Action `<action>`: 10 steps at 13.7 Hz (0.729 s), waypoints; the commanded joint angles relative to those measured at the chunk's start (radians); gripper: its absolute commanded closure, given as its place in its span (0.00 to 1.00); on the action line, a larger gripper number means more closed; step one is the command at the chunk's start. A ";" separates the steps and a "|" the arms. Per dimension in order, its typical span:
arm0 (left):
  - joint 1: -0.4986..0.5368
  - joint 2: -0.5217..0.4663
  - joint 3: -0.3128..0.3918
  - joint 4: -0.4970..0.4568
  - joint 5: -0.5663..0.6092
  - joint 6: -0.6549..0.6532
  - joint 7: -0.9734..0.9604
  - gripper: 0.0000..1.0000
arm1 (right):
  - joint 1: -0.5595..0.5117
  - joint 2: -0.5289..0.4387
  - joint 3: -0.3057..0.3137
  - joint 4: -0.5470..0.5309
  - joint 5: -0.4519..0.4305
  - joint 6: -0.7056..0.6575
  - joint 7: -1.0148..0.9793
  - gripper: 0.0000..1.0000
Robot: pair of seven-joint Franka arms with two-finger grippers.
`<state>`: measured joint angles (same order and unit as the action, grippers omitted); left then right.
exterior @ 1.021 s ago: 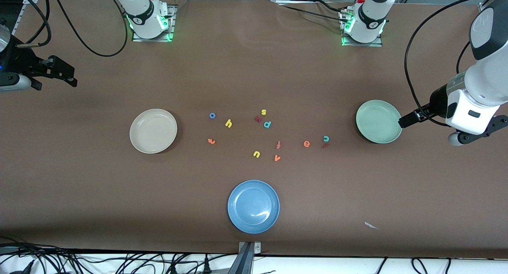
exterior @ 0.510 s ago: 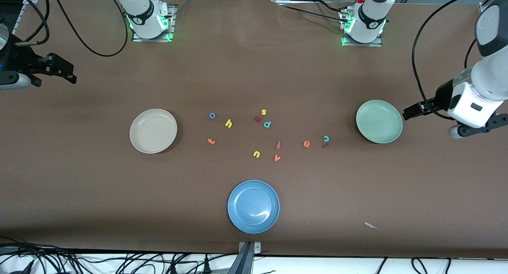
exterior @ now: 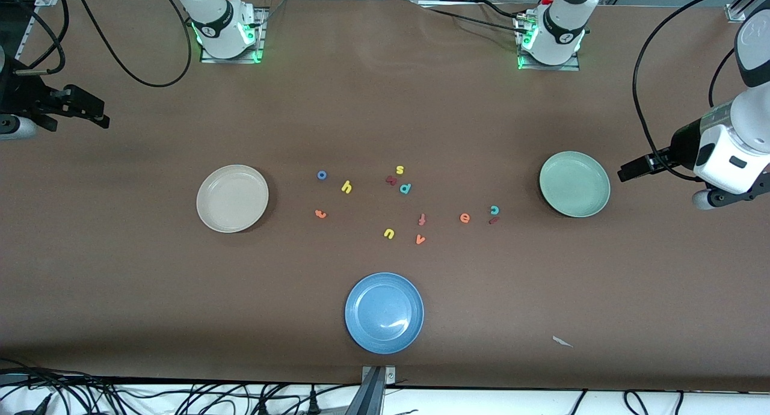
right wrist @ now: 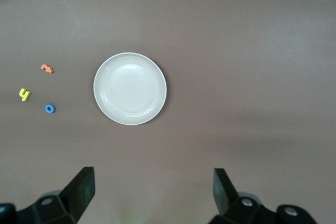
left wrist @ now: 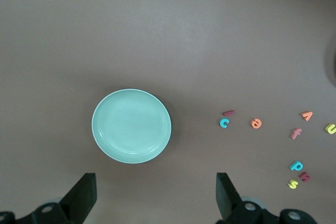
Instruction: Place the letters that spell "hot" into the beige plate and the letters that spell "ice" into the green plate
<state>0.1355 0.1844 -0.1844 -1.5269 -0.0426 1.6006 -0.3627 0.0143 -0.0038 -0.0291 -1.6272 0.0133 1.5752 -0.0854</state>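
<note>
Lying loose on the worktop (exterior: 385, 102) between the two plates: yellow h (exterior: 346, 187), blue o (exterior: 322, 175) and orange t (exterior: 320, 213) toward the beige plate (exterior: 232, 198), teal c (exterior: 494, 209), orange e (exterior: 464, 218) and maroon i (exterior: 494, 221) just beside the green plate (exterior: 574, 183). Hovering with fingers spread wide and holding nothing, out past the green plate at that end of the worktop: left gripper (left wrist: 155, 195). Hanging likewise wide apart and empty, out past the beige plate at its own end, well apart from every letter: right gripper (right wrist: 152, 192).

Robotics lab: bolted arm bases (exterior: 227, 27), cables (exterior: 120, 60), brown table (exterior: 385, 102).
</note>
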 commanded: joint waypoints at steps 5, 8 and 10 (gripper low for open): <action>0.010 -0.025 0.010 -0.019 -0.019 -0.014 0.031 0.00 | 0.000 0.010 0.011 0.033 0.000 -0.073 -0.027 0.00; 0.001 -0.004 0.003 -0.019 0.010 -0.014 0.027 0.00 | -0.002 0.015 0.011 0.033 -0.004 -0.067 -0.027 0.00; -0.001 0.000 0.003 -0.019 0.010 -0.011 0.031 0.00 | -0.002 0.015 0.011 0.033 -0.004 -0.069 -0.024 0.00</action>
<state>0.1403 0.1834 -0.1834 -1.5418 -0.0422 1.5890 -0.3600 0.0158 -0.0014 -0.0204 -1.6244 0.0133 1.5331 -0.0943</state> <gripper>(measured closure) 0.000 0.000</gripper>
